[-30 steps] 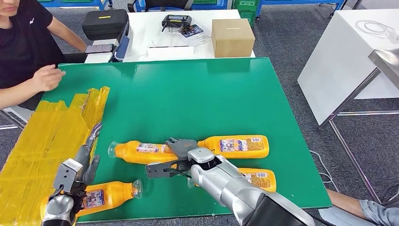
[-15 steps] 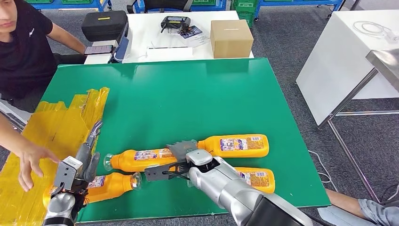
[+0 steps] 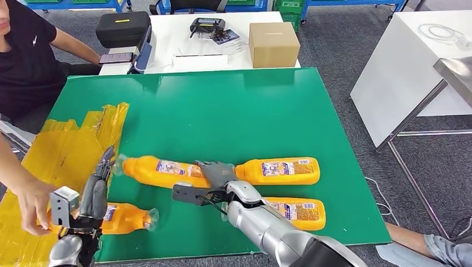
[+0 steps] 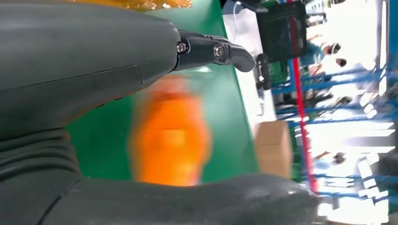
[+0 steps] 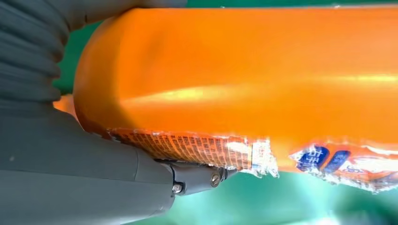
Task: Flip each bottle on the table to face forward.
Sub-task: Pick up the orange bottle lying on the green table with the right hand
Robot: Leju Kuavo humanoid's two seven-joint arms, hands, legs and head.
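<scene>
Bottle point(image 3: 161, 170) under right robot hand point(image 3: 214, 173)

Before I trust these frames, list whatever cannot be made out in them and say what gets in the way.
- Head view: the base of the middle bottle is covered by the right hand.
- Head view: the near-left bottle is partly covered by the left hand and a person's hand.
- Left wrist view: the orange bottle is motion-blurred, label unreadable.
- Right wrist view: label print too small to read.
</scene>
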